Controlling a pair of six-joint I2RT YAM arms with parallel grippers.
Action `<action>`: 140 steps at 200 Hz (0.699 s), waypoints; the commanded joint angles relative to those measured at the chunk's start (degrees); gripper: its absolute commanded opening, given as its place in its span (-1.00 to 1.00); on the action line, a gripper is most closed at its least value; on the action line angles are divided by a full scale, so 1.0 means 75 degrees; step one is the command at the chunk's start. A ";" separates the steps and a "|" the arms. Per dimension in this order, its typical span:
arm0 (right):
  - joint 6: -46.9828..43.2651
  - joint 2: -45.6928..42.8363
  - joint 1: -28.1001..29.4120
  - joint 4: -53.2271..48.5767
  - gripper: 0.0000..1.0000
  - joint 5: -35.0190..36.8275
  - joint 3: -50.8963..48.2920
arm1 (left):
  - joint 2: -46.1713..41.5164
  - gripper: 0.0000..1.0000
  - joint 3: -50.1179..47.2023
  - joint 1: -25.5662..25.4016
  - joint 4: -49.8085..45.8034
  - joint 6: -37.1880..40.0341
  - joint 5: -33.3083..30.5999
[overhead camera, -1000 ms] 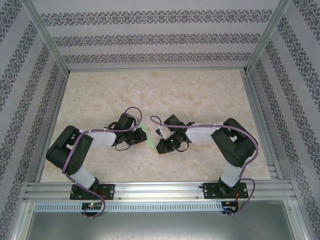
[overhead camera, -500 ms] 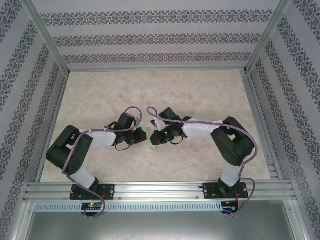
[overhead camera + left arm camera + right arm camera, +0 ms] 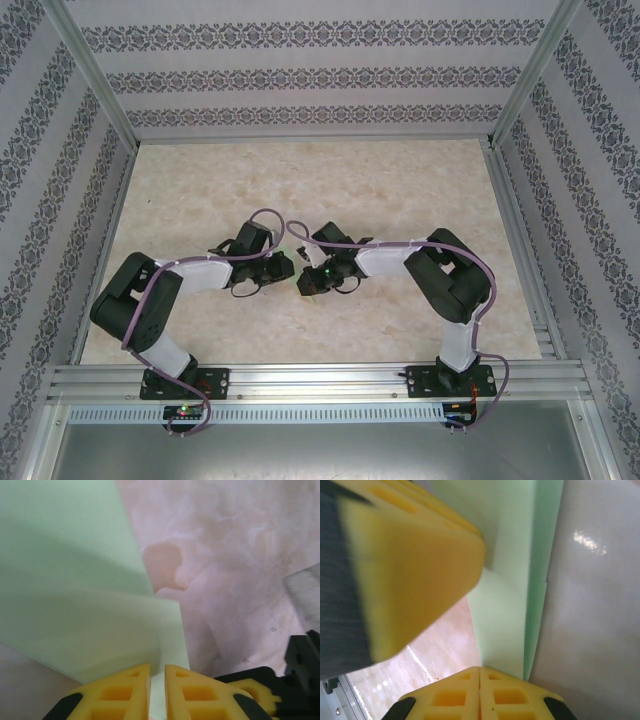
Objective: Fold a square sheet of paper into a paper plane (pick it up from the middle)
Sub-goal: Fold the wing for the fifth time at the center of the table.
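The square sheet of paper (image 3: 75, 580) is pale green and folded into overlapping layers. It lies on the table between my two grippers, and only a sliver of the sheet (image 3: 303, 284) shows in the top view. My left gripper (image 3: 157, 672) is slightly open at its edge, with a thin strip of paper between the yellow pads. My right gripper (image 3: 480, 672) is shut on the sheet (image 3: 515, 580) from the other side, its pads pressed together. The left gripper (image 3: 288, 268) and right gripper (image 3: 308, 275) almost touch. These close views do not tell whether the fold is the paper plane.
The marble-patterned table (image 3: 400, 190) stretches behind and beside the arms. Patterned walls and a metal frame (image 3: 90, 75) close off three sides. A blurred yellow finger of the left gripper (image 3: 410, 570) looms close to the right wrist camera.
My right gripper has moved left to meet the left gripper and has stayed shut. The right elbow has swung inward. My left gripper has stayed about where it was.
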 commanded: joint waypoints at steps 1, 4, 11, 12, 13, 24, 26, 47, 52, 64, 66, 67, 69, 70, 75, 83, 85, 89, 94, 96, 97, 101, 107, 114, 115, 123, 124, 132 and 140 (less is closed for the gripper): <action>0.0064 0.0199 -0.0019 -0.0206 -0.85 0.0377 -0.0318 | -0.0508 -0.66 0.0310 0.0043 -0.0515 0.0570 -0.0439; 0.0070 0.0201 -0.0018 -0.0206 -0.85 0.0368 -0.0317 | -0.0537 -0.66 0.0320 0.0055 -0.0548 0.0611 -0.0480; 0.0076 0.0201 -0.0025 -0.0208 -0.85 0.0388 -0.0321 | -0.0603 -0.65 0.0328 0.0079 -0.0643 0.0680 -0.0570; 0.0076 0.0201 -0.0027 -0.0208 -0.85 0.0388 -0.0327 | -0.0614 -0.66 0.0328 0.0080 -0.0655 0.0690 -0.0579; 0.0076 0.0201 -0.0034 -0.0208 -0.85 0.0388 -0.0324 | -0.0620 -0.66 0.0323 0.0086 -0.0662 0.0701 -0.0596; 0.0084 0.0213 -0.0052 -0.0196 -0.85 0.0389 -0.0323 | -0.0646 -0.65 0.0315 0.0158 -0.0760 0.0798 -0.0671; 0.0084 0.0219 -0.0052 -0.0188 -0.85 0.0389 -0.0322 | -0.0648 -0.66 0.0316 0.0176 -0.0770 0.0810 -0.0671; 0.0119 0.0247 -0.0073 -0.0193 -0.85 0.0400 -0.0313 | -0.0669 -0.65 0.0253 0.0320 -0.0762 0.0912 -0.0683; 0.0118 0.0248 -0.0070 -0.0177 -0.85 0.0406 -0.0322 | -0.0651 -0.66 0.0239 0.0337 -0.0736 0.0936 -0.0676; 0.0126 0.0251 -0.0072 -0.0181 -0.85 0.0411 -0.0310 | -0.0605 -0.66 0.0227 0.0412 -0.0721 0.0990 -0.0658; 0.0127 0.0258 -0.0069 -0.0175 -0.85 0.0412 -0.0310 | -0.0600 -0.66 0.0233 0.0418 -0.0716 0.0998 -0.0650; 0.0125 0.0259 -0.0067 -0.0174 -0.85 0.0412 -0.0310 | -0.0595 -0.66 0.0234 0.0431 -0.0710 0.1007 -0.0649; 0.0132 0.0260 -0.0068 -0.0179 -0.85 0.0412 -0.0319 | -0.0580 -0.66 0.0229 0.0441 -0.0705 0.1017 -0.0648; 0.0128 0.0266 -0.0066 -0.0176 -0.85 0.0412 -0.0320 | -0.0573 -0.66 0.0226 0.0442 -0.0698 0.1029 -0.0648; 0.0139 0.0271 -0.0071 -0.0173 -0.85 0.0412 -0.0321 | -0.0550 -0.65 0.0206 0.0465 -0.0655 0.1048 -0.0648; 0.0141 0.0279 -0.0074 -0.0164 -0.85 0.0401 -0.0317 | -0.0501 -0.65 0.0190 0.0528 -0.0591 0.1103 -0.0627; 0.0151 0.0282 -0.0073 -0.0162 -0.85 0.0401 -0.0321 | -0.0492 -0.65 0.0188 0.0541 -0.0581 0.1114 -0.0625; 0.0158 0.0277 -0.0071 -0.0144 -0.85 0.0392 -0.0314 | -0.0459 -0.66 0.0194 0.0558 -0.0553 0.1141 -0.0611; 0.0159 0.0292 -0.0074 -0.0134 -0.85 0.0381 -0.0321 | -0.0420 -0.66 0.0217 0.0587 -0.0512 0.1172 -0.0594; 0.0167 0.0294 -0.0073 -0.0137 -0.85 0.0381 -0.0313 | -0.0401 -0.66 0.0221 0.0600 -0.0503 0.1184 -0.0590; 0.0169 0.0295 -0.0068 -0.0132 -0.85 0.0385 -0.0317 | -0.0396 -0.66 0.0222 0.0598 -0.0504 0.1188 -0.0578; 0.0170 0.0295 -0.0065 -0.0137 -0.85 0.0377 -0.0314 | -0.0344 -0.65 0.0236 0.0610 -0.0483 0.1217 -0.0553; 0.0163 0.0295 -0.0069 -0.0135 -0.85 0.0380 -0.0325 | -0.0274 -0.65 0.0264 0.0642 -0.0440 0.1265 -0.0487; 0.0164 0.0299 -0.0068 -0.0137 -0.85 0.0380 -0.0333 | -0.0173 -0.66 0.0278 0.0656 -0.0404 0.1298 -0.0442; 0.0167 0.0297 -0.0066 -0.0132 -0.85 0.0378 -0.0333 | -0.0159 -0.66 0.0280 0.0661 -0.0390 0.1298 -0.0445; 0.0170 0.0294 -0.0075 -0.0132 -0.85 0.0368 -0.0331 | -0.0050 -0.66 0.0277 0.0668 -0.0345 0.1321 -0.0417; 0.0164 0.0300 -0.0075 -0.0129 -0.85 0.0366 -0.0332 | -0.0039 -0.66 0.0279 0.0667 -0.0336 0.1333 -0.0409; 0.0165 0.0295 -0.0069 -0.0123 -0.85 0.0356 -0.0342 | 0.0068 -0.66 0.0238 0.0679 -0.0241 0.1345 -0.0374; 0.0177 0.0295 -0.0073 -0.0114 -0.85 0.0348 -0.0344 | 0.0155 -0.66 0.0211 0.0703 -0.0143 0.1358 -0.0343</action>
